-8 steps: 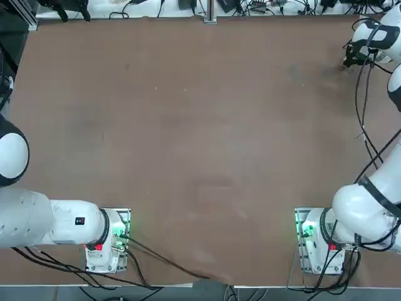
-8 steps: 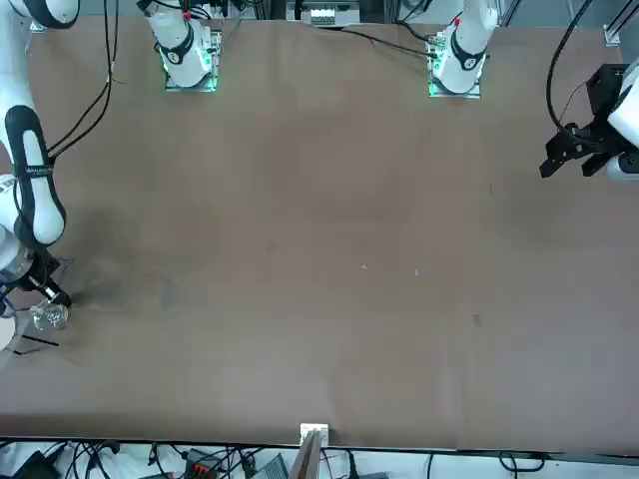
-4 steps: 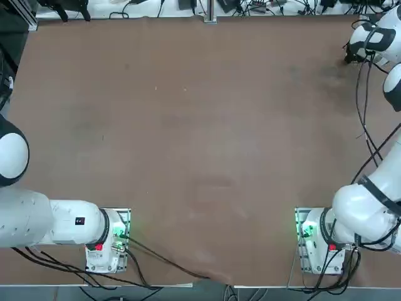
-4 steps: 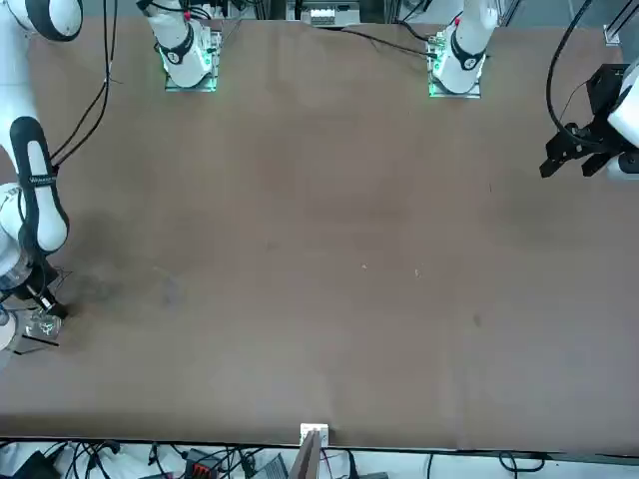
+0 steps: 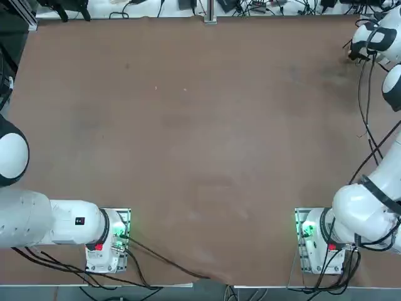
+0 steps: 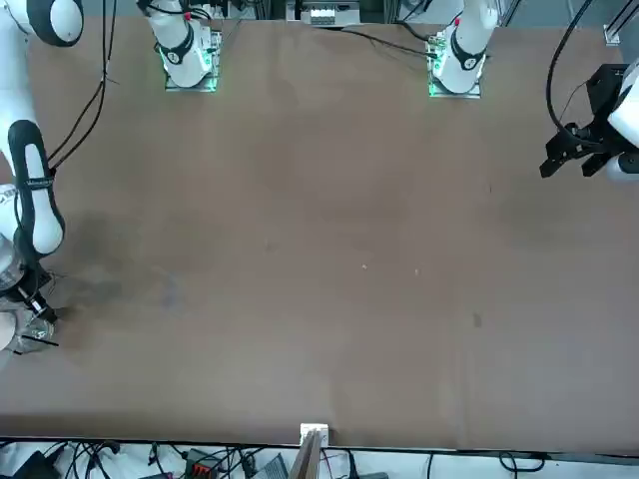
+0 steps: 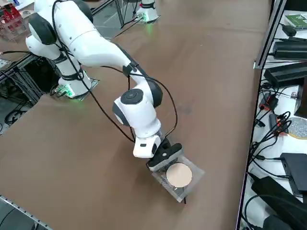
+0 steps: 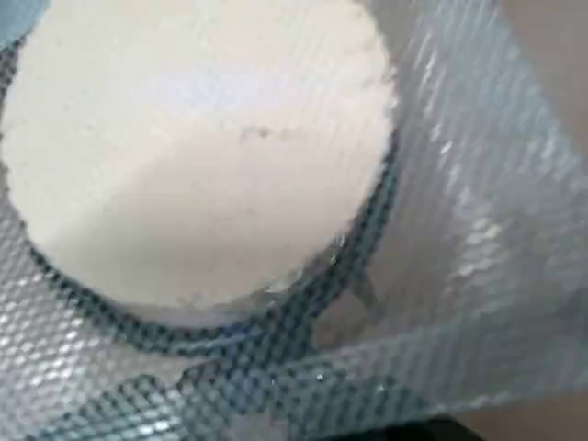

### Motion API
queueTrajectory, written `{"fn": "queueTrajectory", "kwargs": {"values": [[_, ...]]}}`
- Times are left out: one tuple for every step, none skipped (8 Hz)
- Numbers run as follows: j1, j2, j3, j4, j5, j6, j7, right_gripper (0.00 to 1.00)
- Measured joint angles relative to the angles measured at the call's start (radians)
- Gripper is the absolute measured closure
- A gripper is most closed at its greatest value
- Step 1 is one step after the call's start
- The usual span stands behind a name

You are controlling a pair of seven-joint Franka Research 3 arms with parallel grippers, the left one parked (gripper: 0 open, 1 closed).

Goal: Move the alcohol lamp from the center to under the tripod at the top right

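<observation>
Brown tabletop [image 6: 300, 249], alcohol lamp [image 6: 38, 328] in gripper [image 6: 45, 313]

Right gripper [image 7: 168, 167] (shut) angled downward

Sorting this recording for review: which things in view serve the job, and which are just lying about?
Job:
- alcohol lamp, glass glinting at the tripod
- tripod, white disc on top
- right gripper, shut, at the tripod

Lying about, off the table's edge:
- black boxes
- loose cables
</observation>
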Motion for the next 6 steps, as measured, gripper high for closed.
{"fn": "queueTrajectory", "kwargs": {"values": [[0.0,0.004,-0.003,0.006,0.0,0.002,0.0,0.98],[0.0,0.009,-0.004,0.008,0.0,0.007,0.0,0.98],[0.001,0.013,-0.004,0.01,0.0,0.011,0.0,0.98],[0.006,0.014,-0.003,0.01,0.0,0.012,0.0,0.97],[0.018,0.011,-0.003,0.005,0.0,0.009,0.0,0.95],[0.033,0.001,-0.003,-0.01,-0.001,-0.005,0.0,0.89]]}}
